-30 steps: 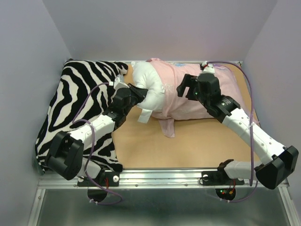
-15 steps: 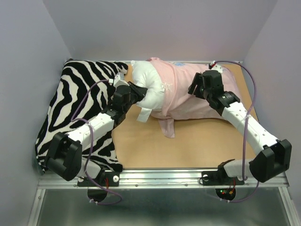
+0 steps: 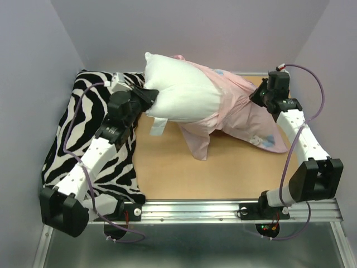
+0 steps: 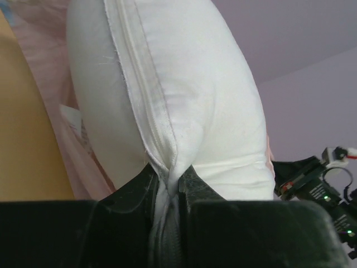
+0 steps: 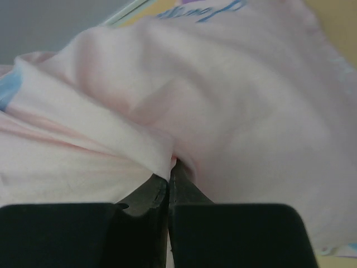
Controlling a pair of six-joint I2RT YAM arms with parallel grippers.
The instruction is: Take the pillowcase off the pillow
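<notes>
top external: the pillow (image 3: 181, 95) is held up over the far middle of the table (image 3: 223, 167), left part bare white, right end inside the pillowcase (image 3: 245, 111).
left gripper (image 3: 146, 99): my fingers are pinched tight on the pillow's seam at its left end.
right gripper (image 3: 257, 96): my fingers are clamped on a fold of pink pillowcase at the far right.
pillowcase: pulled taut between the pillow and my right fingers, one flap hanging down to the table.
writing: blue script (image 5: 203, 10) in the right wrist view, cut off, unreadable.
zebra cushion (image 3: 83, 123): lies along the left side.
</notes>
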